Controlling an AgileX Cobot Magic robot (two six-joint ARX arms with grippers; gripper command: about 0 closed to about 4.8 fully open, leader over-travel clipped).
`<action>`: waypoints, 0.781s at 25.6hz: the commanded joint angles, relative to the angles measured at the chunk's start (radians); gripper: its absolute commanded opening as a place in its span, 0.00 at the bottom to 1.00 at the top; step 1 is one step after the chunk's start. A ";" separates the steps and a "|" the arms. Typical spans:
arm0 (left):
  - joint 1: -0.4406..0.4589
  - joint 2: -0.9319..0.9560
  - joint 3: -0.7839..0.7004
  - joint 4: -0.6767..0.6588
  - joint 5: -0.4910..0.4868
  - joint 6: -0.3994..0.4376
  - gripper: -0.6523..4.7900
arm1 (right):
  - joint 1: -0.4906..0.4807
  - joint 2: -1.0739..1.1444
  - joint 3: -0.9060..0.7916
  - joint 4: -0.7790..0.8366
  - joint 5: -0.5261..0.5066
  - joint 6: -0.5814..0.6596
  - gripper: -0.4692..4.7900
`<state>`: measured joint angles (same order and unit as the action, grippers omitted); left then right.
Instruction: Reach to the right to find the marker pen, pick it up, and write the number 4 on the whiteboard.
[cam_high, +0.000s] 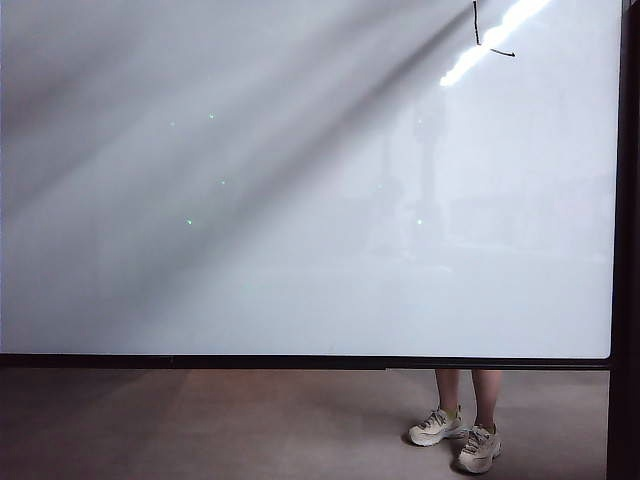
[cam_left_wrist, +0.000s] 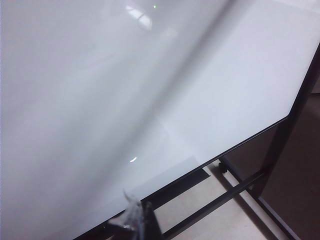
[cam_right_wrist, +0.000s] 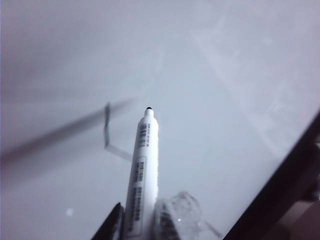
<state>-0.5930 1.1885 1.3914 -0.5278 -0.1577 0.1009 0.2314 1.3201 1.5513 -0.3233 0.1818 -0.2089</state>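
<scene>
I'm facing the big glossy white whiteboard with its thin black frame (cam_high: 300, 362) — it's filling nearly the whole exterior view, standing upright so I can write on its face. Below its bottom edge someone's bare legs in pale sneakers (cam_high: 458, 432) are showing on the brown floor, behind the board on its right side.

My right gripper (cam_right_wrist: 142, 220) is clamping the slim whitish marker pen with its small dark tip (cam_right_wrist: 143, 175) low on the barrel, so the tip is sticking out well ahead of the jaws and I can see past them to the stroke. The tip is pointing at the board just beside the marks; whether it's touching, I can't tell.

High on the board's right, the number 4 (cam_high: 486, 38) is only partly drawn, I judge — one thin black upright and a short crossbar, next to the bright light streak. The second upright is not yet there.

My left gripper (cam_left_wrist: 136, 216) is idling near the board's lower edge, out of the way — only a sliver is visible, so I can't tell how its jaws stand.
</scene>
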 joint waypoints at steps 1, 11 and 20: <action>0.000 -0.003 0.004 0.010 0.005 0.003 0.11 | 0.003 0.007 0.005 0.014 -0.005 0.003 0.08; 0.001 -0.003 0.004 0.010 0.005 0.004 0.11 | 0.002 0.047 0.005 0.040 -0.001 0.003 0.08; 0.001 -0.003 0.004 0.010 0.003 0.004 0.11 | -0.001 0.072 0.005 0.064 -0.001 0.002 0.08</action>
<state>-0.5930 1.1889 1.3914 -0.5278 -0.1577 0.1009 0.2302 1.3941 1.5517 -0.2867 0.1799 -0.2089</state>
